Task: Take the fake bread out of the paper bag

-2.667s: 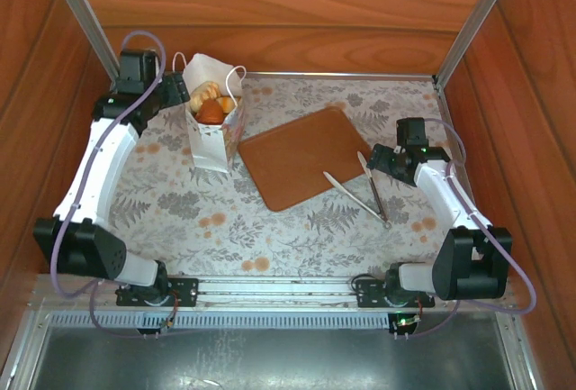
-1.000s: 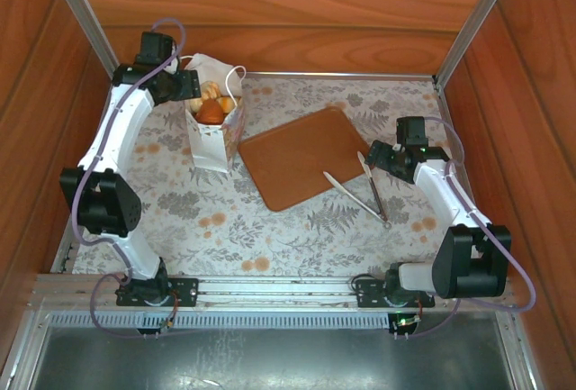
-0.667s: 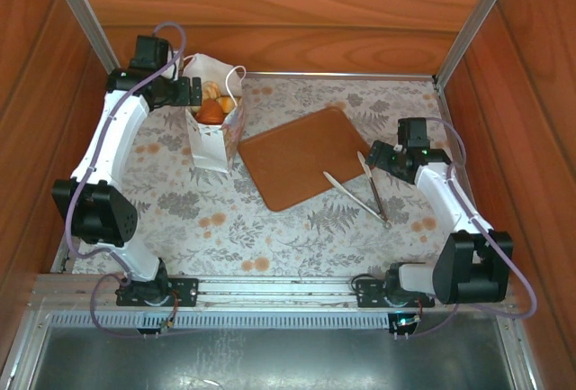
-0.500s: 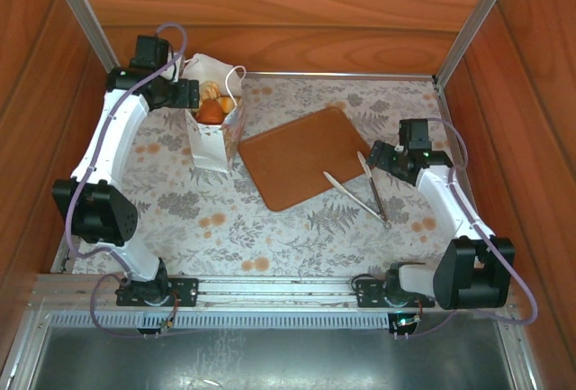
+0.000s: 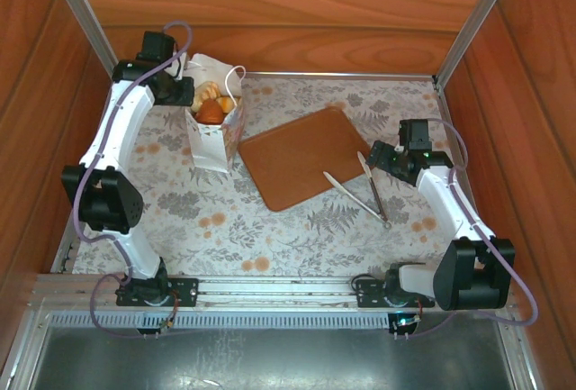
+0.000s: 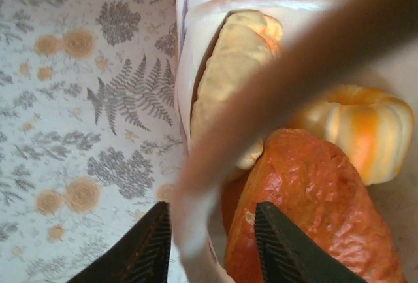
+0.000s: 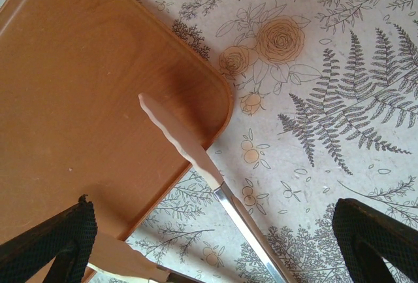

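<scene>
Status: nothing extracted yet. All fake bread (image 5: 212, 106) I can see sits inside the paper bag (image 5: 209, 142), which stands upright in the upper left of the top view. No bread on the bench (image 5: 180, 201) or on the brown board (image 5: 301, 156).

Wrist view into the bag mouth: reddish-orange piece (image 6: 307, 204) on top, with a pale loaf (image 6: 228, 80) and a striped roll (image 6: 362, 133) behind it. More may lie underneath, can't see.

Left fingers (image 6: 147, 250) are at the bag mouth, part-closed and straddling the bag wall (image 6: 189, 165), one outside and one inside next to the reddish piece. Can't tell if they pinch the paper or just bracket it. They aren't on any bread.

Right fingers (image 7: 55, 240) are spread wide with nothing between them, above the tongs (image 5: 364, 187) at the board's right edge.

My read: opening step only, probably bracing the bag. The whole unloading remains, piece by piece.
</scene>
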`<state>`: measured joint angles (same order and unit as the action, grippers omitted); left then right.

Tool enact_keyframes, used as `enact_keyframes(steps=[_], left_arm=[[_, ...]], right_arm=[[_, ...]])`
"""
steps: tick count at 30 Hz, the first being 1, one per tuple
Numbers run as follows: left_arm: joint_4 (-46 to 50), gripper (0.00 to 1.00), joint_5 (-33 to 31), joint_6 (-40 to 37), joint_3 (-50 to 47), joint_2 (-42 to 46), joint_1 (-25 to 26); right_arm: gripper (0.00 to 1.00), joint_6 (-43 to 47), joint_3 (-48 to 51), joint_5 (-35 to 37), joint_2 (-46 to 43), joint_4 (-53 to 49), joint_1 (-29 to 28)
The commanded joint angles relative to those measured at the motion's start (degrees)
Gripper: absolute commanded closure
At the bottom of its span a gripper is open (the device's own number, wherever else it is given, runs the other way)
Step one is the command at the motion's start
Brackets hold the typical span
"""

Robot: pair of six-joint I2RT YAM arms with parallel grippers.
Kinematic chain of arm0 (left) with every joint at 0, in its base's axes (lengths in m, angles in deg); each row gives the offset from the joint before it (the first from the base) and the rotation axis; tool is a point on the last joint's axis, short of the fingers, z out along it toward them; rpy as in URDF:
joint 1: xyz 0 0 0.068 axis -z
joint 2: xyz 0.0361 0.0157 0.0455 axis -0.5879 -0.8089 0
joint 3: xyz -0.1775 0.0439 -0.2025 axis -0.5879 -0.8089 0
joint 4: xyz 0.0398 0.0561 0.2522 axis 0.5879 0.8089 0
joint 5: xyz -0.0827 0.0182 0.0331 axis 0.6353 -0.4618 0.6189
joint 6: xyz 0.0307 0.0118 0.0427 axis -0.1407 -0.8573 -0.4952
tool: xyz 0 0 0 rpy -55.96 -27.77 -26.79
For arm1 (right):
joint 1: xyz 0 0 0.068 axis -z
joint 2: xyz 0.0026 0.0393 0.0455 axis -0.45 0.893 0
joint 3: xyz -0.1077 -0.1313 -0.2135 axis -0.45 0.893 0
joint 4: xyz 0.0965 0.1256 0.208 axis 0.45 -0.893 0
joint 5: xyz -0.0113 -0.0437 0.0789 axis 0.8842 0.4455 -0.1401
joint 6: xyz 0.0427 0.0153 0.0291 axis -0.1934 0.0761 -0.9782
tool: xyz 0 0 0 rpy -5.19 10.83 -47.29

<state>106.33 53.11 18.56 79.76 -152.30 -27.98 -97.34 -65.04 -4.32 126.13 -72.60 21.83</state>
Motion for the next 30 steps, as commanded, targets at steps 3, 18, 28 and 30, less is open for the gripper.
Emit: enact_keyframes(steps=[3,18,28,30], left_arm=[[1.87,0.79,-0.68,0.16,4.65,-2.41,0.4],[1.67,1.0,-9.76,-9.42,24.34,-13.58,0.23],[1.72,1.0,-12.66,-11.86,34.28,-18.49,0.13],[1.72,1.0,-12.58,-11.53,33.36,-18.3,0.15]], right_arm=[[0.0,-0.5,0.46,-1.29,-0.32,-0.33,-0.4],[0.0,2.08,3.61,-2.86,-3.01,2.41,-7.57],[0.09,-2.57,5.06,-0.37,-2.4,2.3,-22.6],[0.13,-3.61,5.2,0.0,-2.1,1.61,-24.98]])
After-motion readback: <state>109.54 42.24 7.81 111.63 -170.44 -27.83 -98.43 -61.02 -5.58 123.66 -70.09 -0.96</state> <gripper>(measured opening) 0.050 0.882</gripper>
